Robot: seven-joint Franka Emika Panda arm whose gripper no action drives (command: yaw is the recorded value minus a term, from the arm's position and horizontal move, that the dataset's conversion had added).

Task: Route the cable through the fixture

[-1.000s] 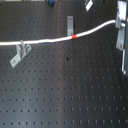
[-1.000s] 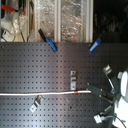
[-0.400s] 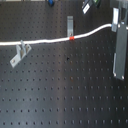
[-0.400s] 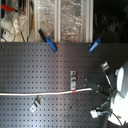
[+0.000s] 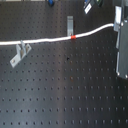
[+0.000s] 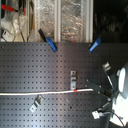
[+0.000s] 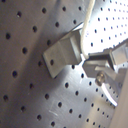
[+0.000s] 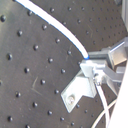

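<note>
The cable point(image 5: 45, 40) is a long white cord with a red band point(image 5: 73, 36). It runs from the first exterior view's left edge to the gripper at the right edge. It passes over one metal bracket point(image 5: 20, 52) and in front of a second point(image 5: 70, 23). In the second exterior view the cable point(image 6: 40, 93) ends at the gripper point(image 6: 96, 90). In the second wrist view the gripper point(image 8: 91, 61) is shut on the cable point(image 8: 55, 26), just above a third bracket point(image 8: 79, 92). This bracket also shows in the first wrist view point(image 7: 62, 52).
The table is a black perforated board point(image 5: 65, 95). Two blue clamps point(image 6: 48, 41) point(image 6: 95, 45) sit near its far edge in the second exterior view, with clutter behind them. A small white part point(image 6: 97, 114) lies near the arm's white body point(image 6: 121, 95).
The gripper has come down a little toward the board with the cable end, so the cable's right part lies lower. The brackets have not moved.
</note>
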